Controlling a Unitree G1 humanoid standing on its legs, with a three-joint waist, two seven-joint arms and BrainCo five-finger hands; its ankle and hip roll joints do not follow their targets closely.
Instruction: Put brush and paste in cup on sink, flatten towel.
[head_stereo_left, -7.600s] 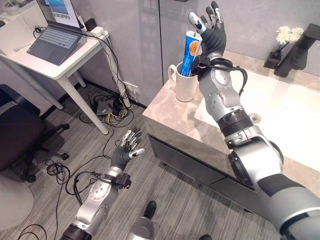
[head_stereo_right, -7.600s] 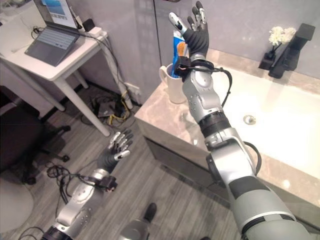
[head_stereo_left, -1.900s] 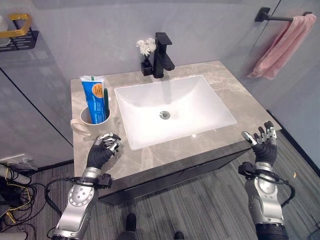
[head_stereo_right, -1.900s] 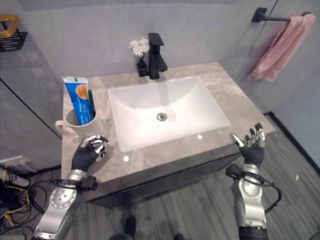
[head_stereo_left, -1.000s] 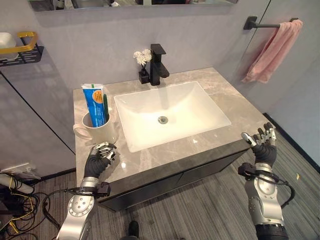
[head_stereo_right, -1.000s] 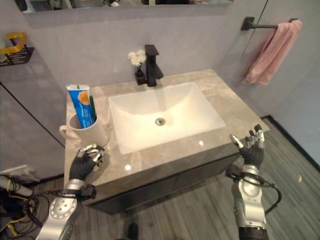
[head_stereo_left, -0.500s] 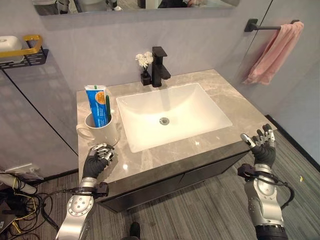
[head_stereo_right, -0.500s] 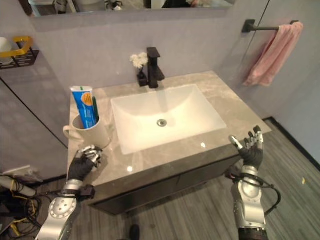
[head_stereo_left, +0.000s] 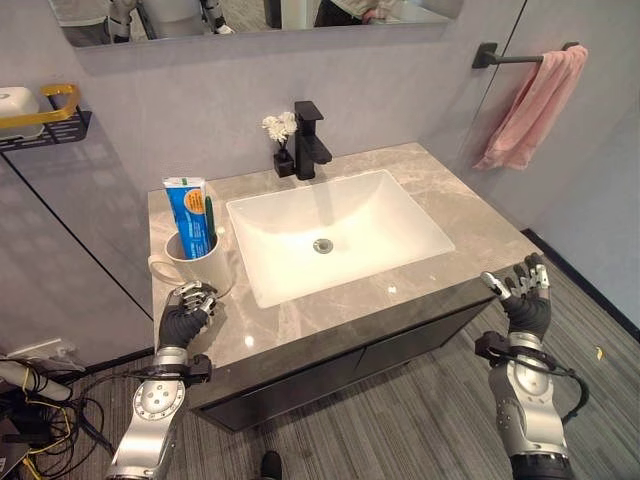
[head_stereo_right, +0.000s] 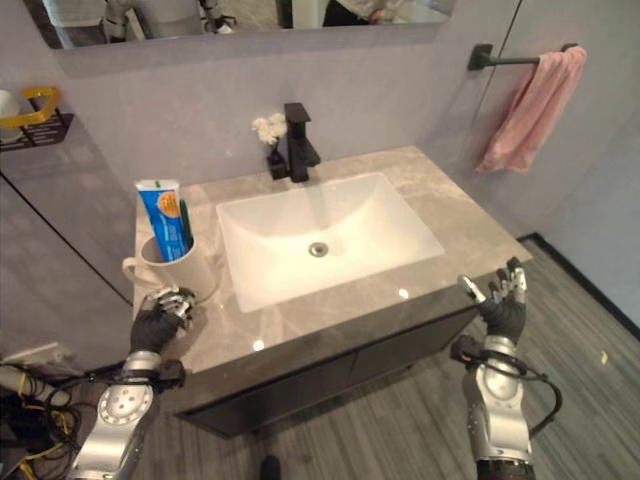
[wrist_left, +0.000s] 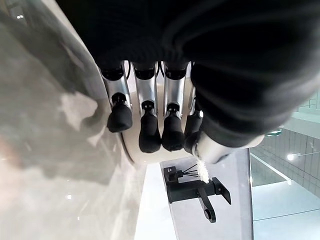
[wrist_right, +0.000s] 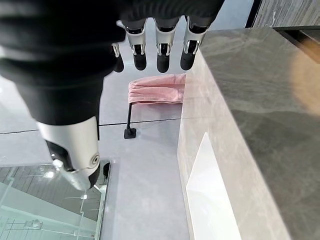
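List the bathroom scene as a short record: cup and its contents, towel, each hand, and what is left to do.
cup: on the counter, left of the sink
toothpaste: upright in the cup
toothbrush: in the cup beside the toothpaste
towel: pink, bunched on the wall bar
left hand: curled, empty, at the counter edge by the cup
right hand: open, off the counter's right corner
left to do: flatten the towel
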